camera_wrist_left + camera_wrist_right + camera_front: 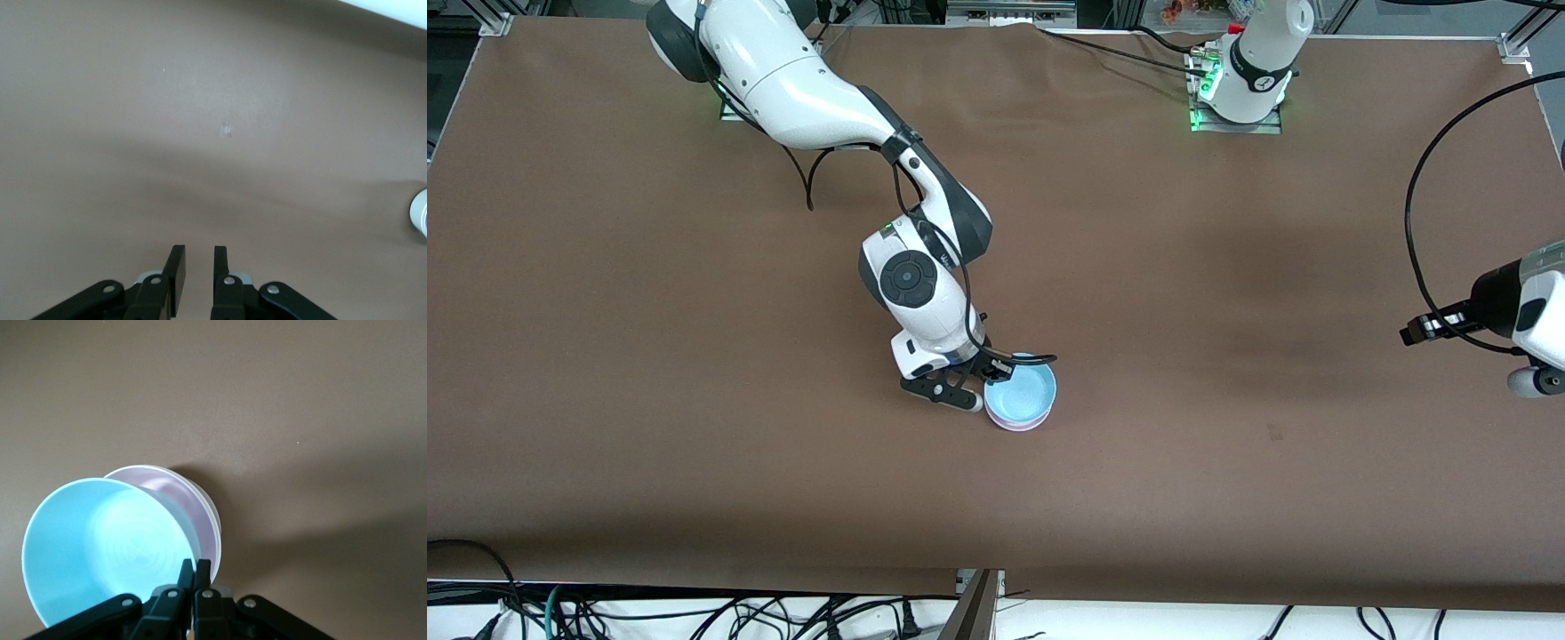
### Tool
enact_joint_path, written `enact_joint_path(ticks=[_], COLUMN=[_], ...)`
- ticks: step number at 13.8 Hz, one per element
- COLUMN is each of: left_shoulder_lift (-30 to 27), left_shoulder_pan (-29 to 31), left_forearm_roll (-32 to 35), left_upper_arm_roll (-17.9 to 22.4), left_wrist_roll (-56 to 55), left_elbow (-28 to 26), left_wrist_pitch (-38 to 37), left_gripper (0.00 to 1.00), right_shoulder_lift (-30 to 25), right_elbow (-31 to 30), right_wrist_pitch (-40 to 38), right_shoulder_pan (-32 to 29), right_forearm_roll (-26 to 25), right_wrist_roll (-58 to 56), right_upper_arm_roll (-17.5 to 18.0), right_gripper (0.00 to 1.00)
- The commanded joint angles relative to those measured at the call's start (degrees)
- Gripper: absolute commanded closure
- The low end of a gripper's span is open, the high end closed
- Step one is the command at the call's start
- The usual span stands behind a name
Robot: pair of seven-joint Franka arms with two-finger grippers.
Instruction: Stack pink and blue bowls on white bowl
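Right gripper (194, 572) pinches glossy sky-blue bowl (100, 547) rim, tilted over pale pink bowl (193, 513); white bowl (215, 513) mostly hidden beneath. Left gripper (198, 263), jaws narrow and empty, waits at table's end.

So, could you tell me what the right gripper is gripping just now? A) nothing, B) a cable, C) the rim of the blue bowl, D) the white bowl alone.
C: the right gripper is pinched shut on the rim of the blue bowl, which sits tilted over the pink bowl, as the right wrist view shows.
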Motion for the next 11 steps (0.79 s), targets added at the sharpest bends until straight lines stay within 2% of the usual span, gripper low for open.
enact_joint_path(ticks=[1, 5, 6, 8, 9, 11], left_shoulder_lift=[-6.09, -12.32, -13.82, -17.42, -19.00, -21.56], left_shoulder_pan=[0.06, -0.38, -0.64, -0.64, -0.64, -0.47], left_forearm_roll=[1.43, 1.52, 1.52, 1.96, 2.83, 2.84], left_upper_arm_roll=[-0.37, -0.73, -0.90, -2.74, -2.92, -3.97], left_wrist_roll=[3.21, 7.26, 7.44, 7.53, 7.53, 7.70], left_elbow=[-7.16, -15.07, -16.57, -19.99, -21.75, -24.13], left_wrist_pitch=[0.32, 1.72, 1.73, 1.73, 1.73, 1.82], left_gripper=[0.76, 0.76, 0.76, 0.75, 0.73, 0.71], right_shoulder_lift=[1.85, 1.85, 1.85, 1.76, 1.59, 1.24], right_elbow=[2.51, 2.43, 2.43, 2.43, 2.43, 2.43], right_wrist_pitch=[0.97, 1.94, 2.12, 2.29, 2.21, 1.24], right_shoulder_pan=[0.31, 0.31, 0.22, -0.13, -0.22, -0.39], right_forearm_roll=[-0.73, -0.65, -0.65, -0.30, -0.29, -0.12], right_wrist_roll=[0.24, 0.50, 0.59, 0.77, 0.77, 0.59], right_upper_arm_roll=[-0.39, -0.39, -0.39, -0.30, -0.30, -0.30], right_gripper=[1.00, 1.00, 0.71, 0.28, 0.00, 0.00])
